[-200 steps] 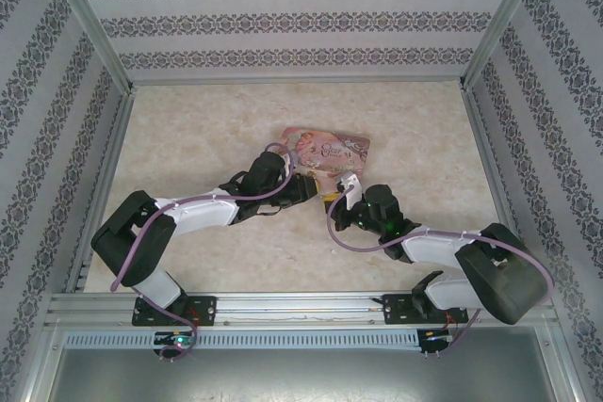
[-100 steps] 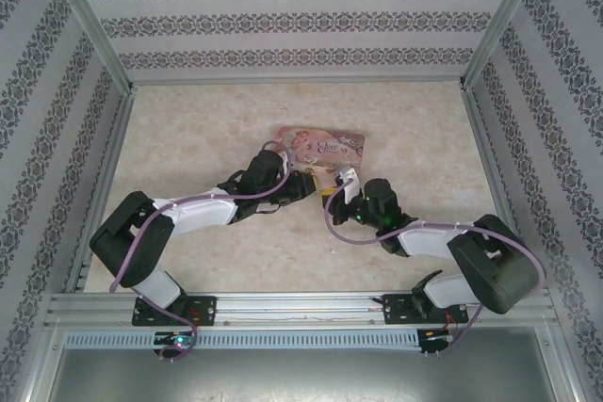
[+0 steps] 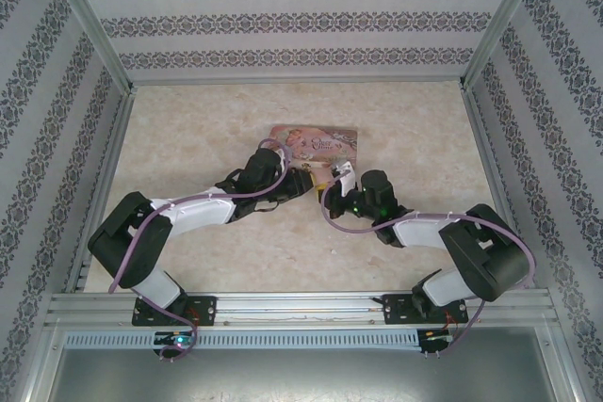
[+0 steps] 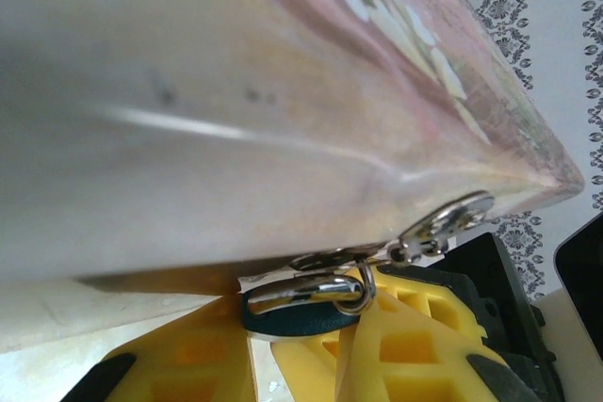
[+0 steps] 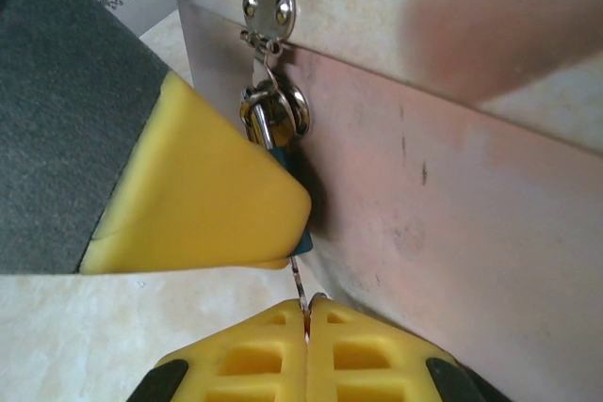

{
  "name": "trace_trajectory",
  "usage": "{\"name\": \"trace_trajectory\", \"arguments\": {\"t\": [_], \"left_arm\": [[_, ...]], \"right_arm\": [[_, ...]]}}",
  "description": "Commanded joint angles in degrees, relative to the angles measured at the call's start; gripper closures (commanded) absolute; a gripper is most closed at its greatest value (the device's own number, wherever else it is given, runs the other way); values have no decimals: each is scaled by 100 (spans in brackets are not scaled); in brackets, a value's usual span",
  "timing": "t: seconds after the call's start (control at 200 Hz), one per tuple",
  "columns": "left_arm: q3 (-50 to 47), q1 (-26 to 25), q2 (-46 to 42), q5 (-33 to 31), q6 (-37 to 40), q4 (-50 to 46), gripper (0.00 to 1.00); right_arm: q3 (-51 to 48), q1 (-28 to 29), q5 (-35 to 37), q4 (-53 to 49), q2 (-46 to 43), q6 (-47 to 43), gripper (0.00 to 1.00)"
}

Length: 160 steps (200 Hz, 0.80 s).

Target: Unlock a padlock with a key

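The tiny teal padlock (image 4: 303, 315) hangs by its silver shackle (image 4: 311, 290) from the hasp (image 5: 268, 7) on the pink tin box (image 3: 316, 141). My left gripper (image 4: 297, 327) is shut on the padlock's body, one yellow finger on each side. In the right wrist view, the padlock (image 5: 293, 171) peeks out behind the left gripper's finger (image 5: 203, 195). The key's thin metal blade (image 5: 299, 280) runs up into the padlock's underside. My right gripper (image 5: 307, 315) is shut on the key, which is hidden apart from the blade. In the top view both grippers, left (image 3: 307, 182) and right (image 3: 333, 187), meet at the box's near edge.
The marble-patterned table (image 3: 188, 138) is fenced by patterned walls and a metal frame (image 3: 99, 30). The pink box lies near the middle, just beyond both grippers. Purple cables (image 3: 332, 223) loop along each arm.
Both grippers and the pink box have shifted a little away from the bases and to the left. The right arm has folded in closer to the box. Both grips are unchanged.
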Motion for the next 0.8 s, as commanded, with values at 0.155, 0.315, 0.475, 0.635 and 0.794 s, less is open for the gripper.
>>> {"name": "trace_trajectory", "arguments": {"t": [0.155, 0.315, 0.475, 0.635, 0.794], "left_arm": [[-33, -177, -240, 764, 10, 140, 83], [-52, -177, -217, 768, 2, 131, 83], [-144, -169, -190, 671, -94, 320, 83], [-231, -125, -198, 538, -68, 355, 83], [-385, -37, -361, 450, -70, 384, 82]], "right_arm": [[678, -50, -383, 1035, 133, -45, 100], [850, -71, -494, 1118, 238, 69, 100], [831, -35, -535, 1114, 338, 116, 100], [625, -5, -553, 1132, 670, 132, 100], [390, 81, -588, 1331, 1240, 243, 100]]}}
